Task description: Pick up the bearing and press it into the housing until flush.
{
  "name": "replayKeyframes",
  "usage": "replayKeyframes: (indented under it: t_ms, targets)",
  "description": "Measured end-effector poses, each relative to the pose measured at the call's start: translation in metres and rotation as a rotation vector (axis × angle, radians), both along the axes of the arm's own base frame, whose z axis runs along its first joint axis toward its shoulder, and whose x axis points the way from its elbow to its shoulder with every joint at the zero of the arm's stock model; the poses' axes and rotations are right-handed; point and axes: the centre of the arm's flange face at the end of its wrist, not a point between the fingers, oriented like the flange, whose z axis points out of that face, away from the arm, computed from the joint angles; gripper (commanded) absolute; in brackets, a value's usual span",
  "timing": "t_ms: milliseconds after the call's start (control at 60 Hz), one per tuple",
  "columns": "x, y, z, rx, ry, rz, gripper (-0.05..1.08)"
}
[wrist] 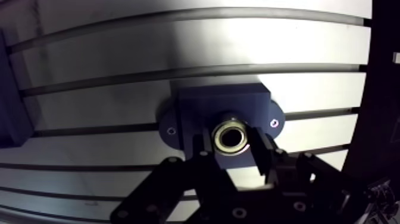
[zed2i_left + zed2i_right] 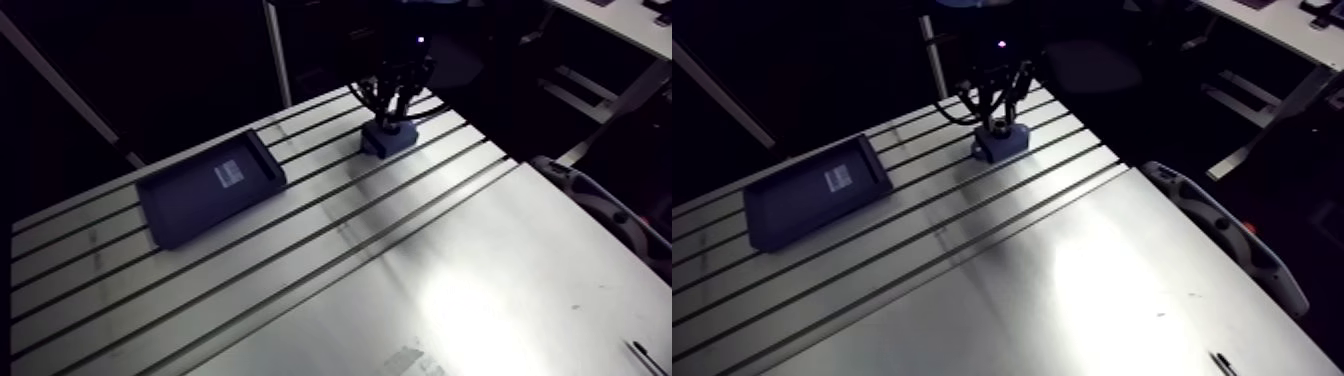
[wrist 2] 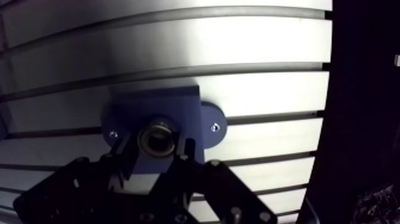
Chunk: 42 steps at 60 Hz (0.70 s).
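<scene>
1. The slotted aluminium table [image 2: 480, 280] is taking up most of the arm view, with its dark grooves running across the top and a bright glare lying on the bare plate nearer the camera.
2. A dark shallow tray [image 2: 190, 200] is lying flat on the slotted part, well apart from the work, and it is carrying a pale label [image 2: 230, 172] on its floor.
3. The gripper [image 1: 231, 145] is hanging straight down over the far side of the table, right above the housing. In the wrist view its two black fingers [image 1: 202, 149] are standing a little apart, one on each side of the bearing, and they are looking pressed against its rim, so it is pinching the bearing.
4. The housing [image 1: 220, 98] is sitting on the table across the grooves. It is a dark block with a rounded flange [image 1: 169, 128] sticking out at either side, each one showing a small screw [image 1: 274, 122].
5. The bearing [image 3: 157, 136] is a small metal ring, sitting at the bore in the housing's top face, between the fingers. I cannot tell from here whether it is lying flush.
</scene>
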Motion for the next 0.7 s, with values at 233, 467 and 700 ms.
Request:
replayKeyframes:
  t_ms: [233,467,700]
  targets:
    - [0.0010,-0.0005,-0.0007,0.000,-0.002,0.000,0.67]
    - [0.0022,-0.0011,-0.0016,0.000,-0.005,0.000,0.67]
    - [0.0024,-0.0011,-0.0025,0.000,-0.007,0.000,0.67]
